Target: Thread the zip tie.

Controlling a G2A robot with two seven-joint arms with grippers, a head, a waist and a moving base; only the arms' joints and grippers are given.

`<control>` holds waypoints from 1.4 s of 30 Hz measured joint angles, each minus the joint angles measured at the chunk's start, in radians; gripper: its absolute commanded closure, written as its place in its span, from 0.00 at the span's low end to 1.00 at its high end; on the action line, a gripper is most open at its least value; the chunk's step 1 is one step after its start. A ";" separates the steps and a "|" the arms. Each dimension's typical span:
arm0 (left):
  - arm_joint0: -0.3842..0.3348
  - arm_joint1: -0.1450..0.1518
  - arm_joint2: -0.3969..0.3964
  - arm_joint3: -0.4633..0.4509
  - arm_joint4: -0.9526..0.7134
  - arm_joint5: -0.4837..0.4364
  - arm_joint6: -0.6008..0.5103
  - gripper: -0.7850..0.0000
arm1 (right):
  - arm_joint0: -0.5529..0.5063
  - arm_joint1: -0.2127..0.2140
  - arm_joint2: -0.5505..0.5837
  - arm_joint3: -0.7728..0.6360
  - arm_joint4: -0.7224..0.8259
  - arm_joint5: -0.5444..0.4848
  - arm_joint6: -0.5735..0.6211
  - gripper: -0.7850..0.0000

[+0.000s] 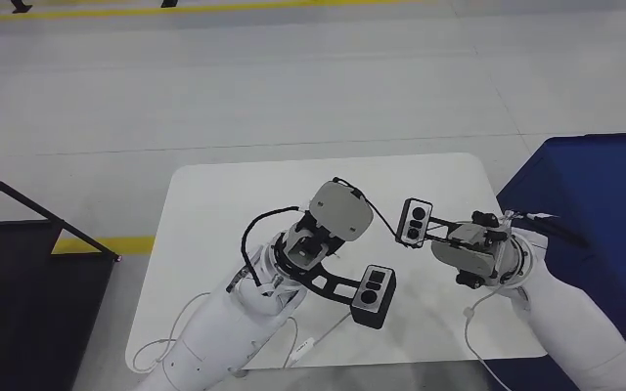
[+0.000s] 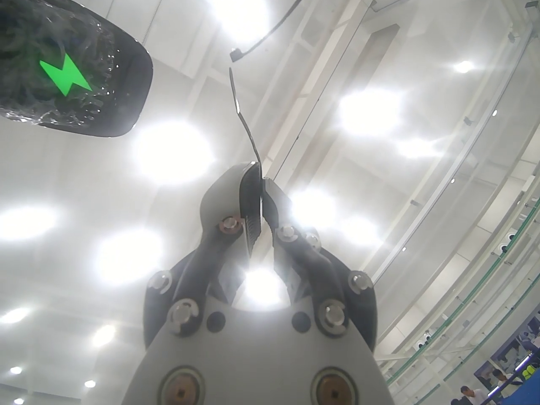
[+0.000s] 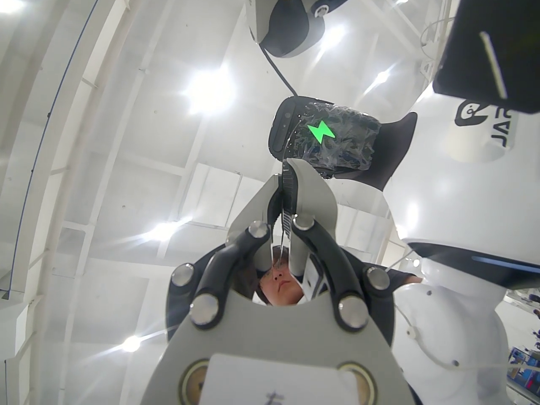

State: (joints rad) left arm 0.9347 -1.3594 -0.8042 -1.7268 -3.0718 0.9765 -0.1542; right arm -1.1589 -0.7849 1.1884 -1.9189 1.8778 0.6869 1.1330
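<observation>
A white table with rounded corners (image 1: 235, 195) takes the middle of the top view, on a pale grey floor (image 1: 293, 88). A yellow painted line (image 1: 196, 9) runs along the upper edge. A dark blue block (image 1: 577, 186) stands at the right edge, just beside the table. A black flat panel (image 1: 44, 303) lies at the lower left. Bright round ceiling lamps (image 2: 171, 151) shine overhead.

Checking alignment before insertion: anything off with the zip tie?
Yes. The zip tie tail sticking out of the shut left gripper is kinked, not straight. In the left wrist view its tip stops just short of the head, not through it.
</observation>
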 measured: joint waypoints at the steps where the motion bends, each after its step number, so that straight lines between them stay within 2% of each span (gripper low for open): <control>1: 0.002 0.000 -0.002 -0.001 0.000 0.001 0.002 1.00 | -0.001 -0.002 0.002 -0.001 -0.002 0.003 -0.003 1.00; 11: 0.004 -0.007 -0.009 0.002 0.000 -0.004 -0.014 1.00 | -0.002 -0.003 0.004 -0.005 -0.004 0.010 -0.010 1.00; 26: 0.033 -0.006 -0.032 -0.018 0.000 0.003 0.077 1.00 | -0.002 -0.003 0.004 -0.005 -0.004 0.010 -0.010 1.00; 42: 0.035 -0.026 -0.038 -0.024 0.000 -0.045 0.052 1.00 | -0.020 -0.005 0.026 -0.025 0.015 0.010 -0.031 1.00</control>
State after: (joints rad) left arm 0.9698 -1.3853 -0.8422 -1.7505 -3.0718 0.9314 -0.1019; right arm -1.1788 -0.7902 1.2145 -1.9437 1.8933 0.6972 1.1021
